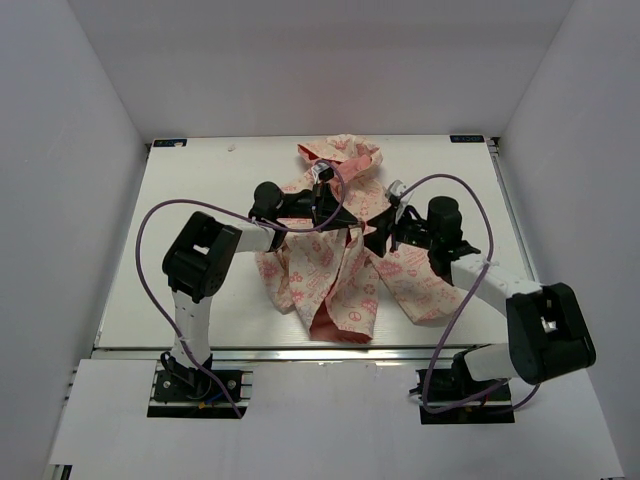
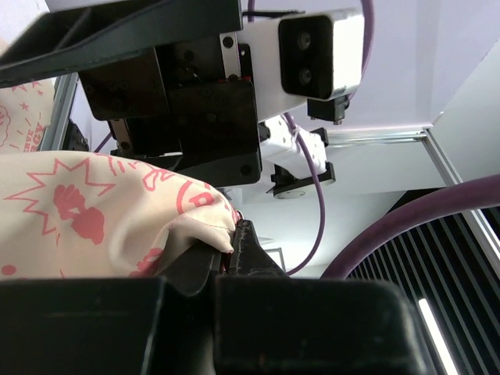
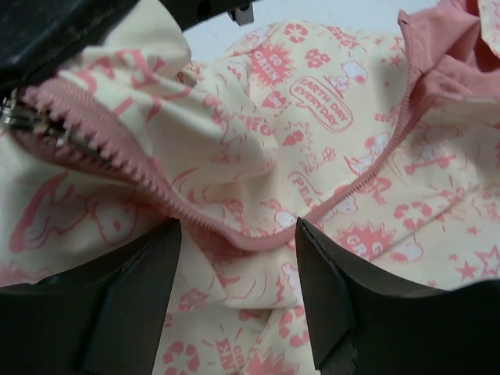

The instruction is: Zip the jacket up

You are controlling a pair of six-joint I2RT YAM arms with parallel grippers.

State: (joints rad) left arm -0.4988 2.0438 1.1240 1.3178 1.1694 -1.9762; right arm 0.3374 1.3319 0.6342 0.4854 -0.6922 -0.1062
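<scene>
The jacket [image 1: 330,275] lies crumpled in the middle of the table, cream with pink print, hood [image 1: 345,155] at the far end. My left gripper [image 1: 335,212] is shut on a fold of the jacket [image 2: 117,219] beside its zipper, the fabric pinched between the fingertips [image 2: 246,242]. My right gripper [image 1: 378,238] hovers open just to the right of it. Its fingers [image 3: 328,281] straddle the pink zipper strip [image 3: 234,234] without touching it. The metal zipper slider [image 3: 55,133] shows at the left edge of the right wrist view.
White walls enclose the table [image 1: 200,200] on three sides. Purple cables [image 1: 150,250] loop off both arms. The right arm's wrist camera [image 2: 320,51] hangs close beside my left gripper.
</scene>
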